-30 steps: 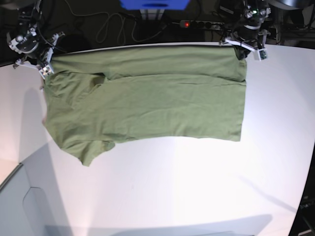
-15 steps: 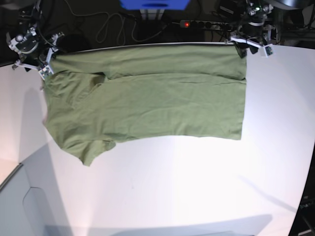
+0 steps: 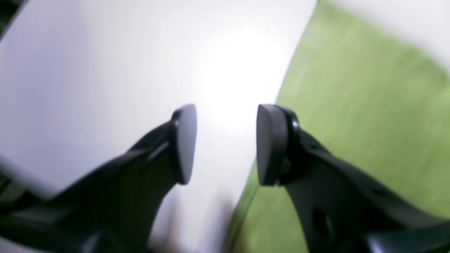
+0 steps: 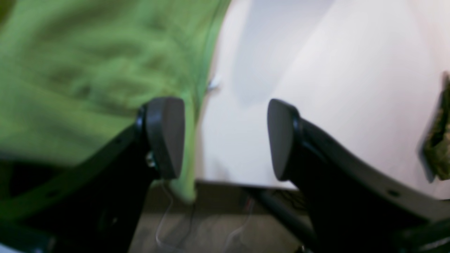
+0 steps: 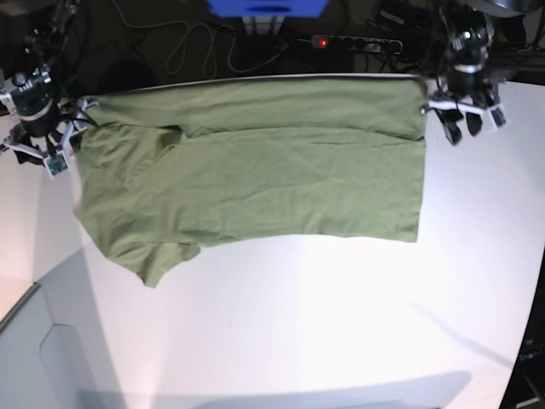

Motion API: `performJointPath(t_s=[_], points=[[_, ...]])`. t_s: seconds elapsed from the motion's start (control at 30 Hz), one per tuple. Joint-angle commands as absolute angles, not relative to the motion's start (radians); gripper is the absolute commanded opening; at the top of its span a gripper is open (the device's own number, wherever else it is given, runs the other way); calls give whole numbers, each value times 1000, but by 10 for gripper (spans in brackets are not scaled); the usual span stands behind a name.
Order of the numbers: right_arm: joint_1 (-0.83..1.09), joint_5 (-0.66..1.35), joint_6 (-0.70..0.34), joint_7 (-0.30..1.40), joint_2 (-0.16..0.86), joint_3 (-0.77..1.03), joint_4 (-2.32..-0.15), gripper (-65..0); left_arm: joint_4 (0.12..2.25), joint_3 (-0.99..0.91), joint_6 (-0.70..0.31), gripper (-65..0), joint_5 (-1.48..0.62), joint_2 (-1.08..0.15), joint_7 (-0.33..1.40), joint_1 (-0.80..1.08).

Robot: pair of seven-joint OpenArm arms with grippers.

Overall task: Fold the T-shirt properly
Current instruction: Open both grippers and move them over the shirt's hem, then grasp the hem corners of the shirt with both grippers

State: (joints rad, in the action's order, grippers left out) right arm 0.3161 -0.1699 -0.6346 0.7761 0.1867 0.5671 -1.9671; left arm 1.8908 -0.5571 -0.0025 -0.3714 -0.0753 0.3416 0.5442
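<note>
Both my tools have let go and drawn outward: left tool (image 5: 469,122) and right tool (image 5: 53,146) gape empty. T-shirt (image 5: 255,170) lies on the bench (image 5: 341,324), far edge folded over; near fold remains.

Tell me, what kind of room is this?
Probably a robot lab or workshop: two robot arms work over a plain white table with a T-shirt on it, and a power strip and loose cables lie behind.
</note>
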Motion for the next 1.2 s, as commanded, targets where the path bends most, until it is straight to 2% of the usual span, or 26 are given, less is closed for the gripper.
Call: performJointPath(t_s=[0.0, 0.27, 0.43, 0.7, 0.93, 1.17], points=[[280, -157, -650, 754, 191, 552, -1983, -296, 1903, -562, 1, -382, -369, -84, 317, 518], [102, -159, -650, 754, 186, 423, -1868, -291, 1802, -552, 2, -382, -358, -88, 318, 265], [39, -159, -650, 754, 189, 421, -1785, -291, 1601, -501, -1, -381, -231, -130, 317, 59], [38, -159, -648, 751, 189, 394, -1771, -291, 1276, -364, -1, -381, -217, -194, 309, -199], [39, -159, -648, 753, 191, 394, -1771, -291, 1104, -272, -1, -381, -217, -205, 306, -289], [39, -159, -648, 753, 191, 394, -1771, -291, 1084, -252, -1, -381, -217, -206, 306, -288]])
